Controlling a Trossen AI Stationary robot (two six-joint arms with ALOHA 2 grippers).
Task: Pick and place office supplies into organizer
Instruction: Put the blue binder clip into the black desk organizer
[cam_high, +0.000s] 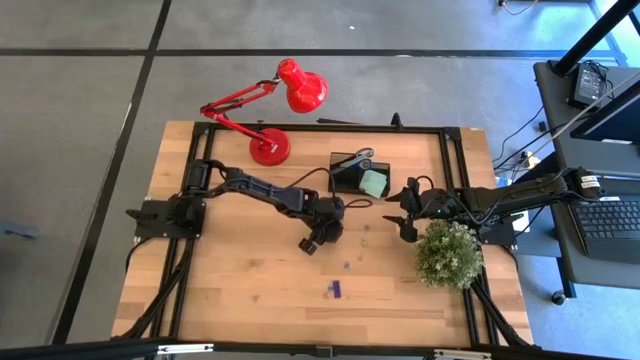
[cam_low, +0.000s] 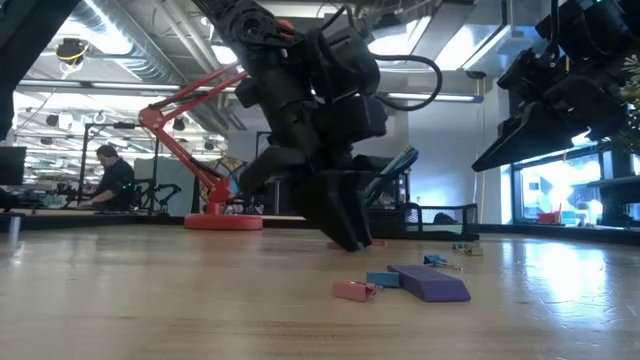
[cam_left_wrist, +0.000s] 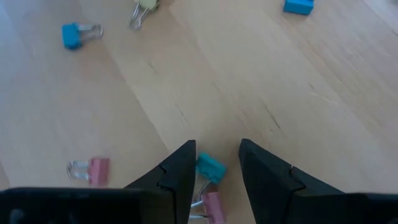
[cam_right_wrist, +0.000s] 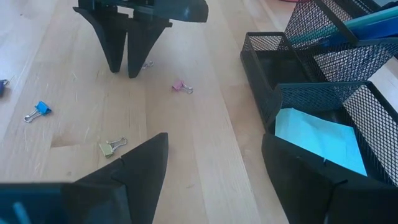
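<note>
My left gripper (cam_high: 310, 245) stands at the table's middle, pointing down, with its tips at the wood (cam_low: 350, 243). It is open, and its fingers stand on either side of a teal binder clip (cam_left_wrist: 210, 167) and a pink clip (cam_left_wrist: 212, 206). My right gripper (cam_high: 398, 212) hovers open beside the black mesh organizer (cam_high: 352, 172). The organizer holds blue-handled scissors (cam_high: 362, 154) and a pale green sticky-note pad (cam_right_wrist: 320, 144). More clips lie loose: blue (cam_right_wrist: 38, 110), yellowish (cam_right_wrist: 112, 147), pink (cam_right_wrist: 181, 86). A purple piece (cam_high: 335, 289) lies nearer the near edge. My left gripper comes at the teal binder clip (cam_left_wrist: 214, 168) from above, one finger on each side of it. The clip lies flat on the table. Whether either finger (cam_left_wrist: 180, 168) touches it, I cannot tell.
A red desk lamp (cam_high: 270, 148) stands at the far edge, left of the organizer. A green bushy plant (cam_high: 448, 255) sits just near-side of my right arm. A black metal frame (cam_high: 445, 135) borders the table. Bare wood lies toward the near left.
</note>
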